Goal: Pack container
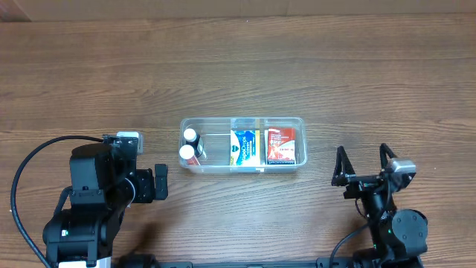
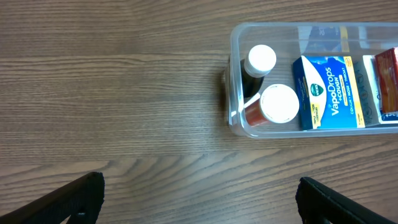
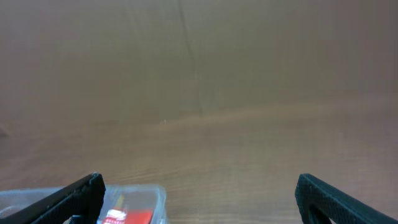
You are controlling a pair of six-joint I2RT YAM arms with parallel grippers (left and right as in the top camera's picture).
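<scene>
The clear plastic container (image 1: 223,168) sits at the table's middle. It holds two white-capped bottles (image 1: 190,146), a blue VapoDrops box (image 1: 244,147) and a red box (image 1: 285,145). My left gripper (image 1: 158,183) is open and empty, left of the container. My right gripper (image 1: 363,165) is open and empty, to the container's right. In the left wrist view the container (image 2: 236,74) lies ahead at the upper right with the bottles (image 2: 268,87) and the blue box (image 2: 328,92) inside. In the right wrist view the container's corner (image 3: 158,194) with the red box (image 3: 127,213) shows at the lower left.
The wooden table (image 1: 238,67) spreads around the container on all sides. A black cable (image 1: 22,175) loops at the left by the left arm's base.
</scene>
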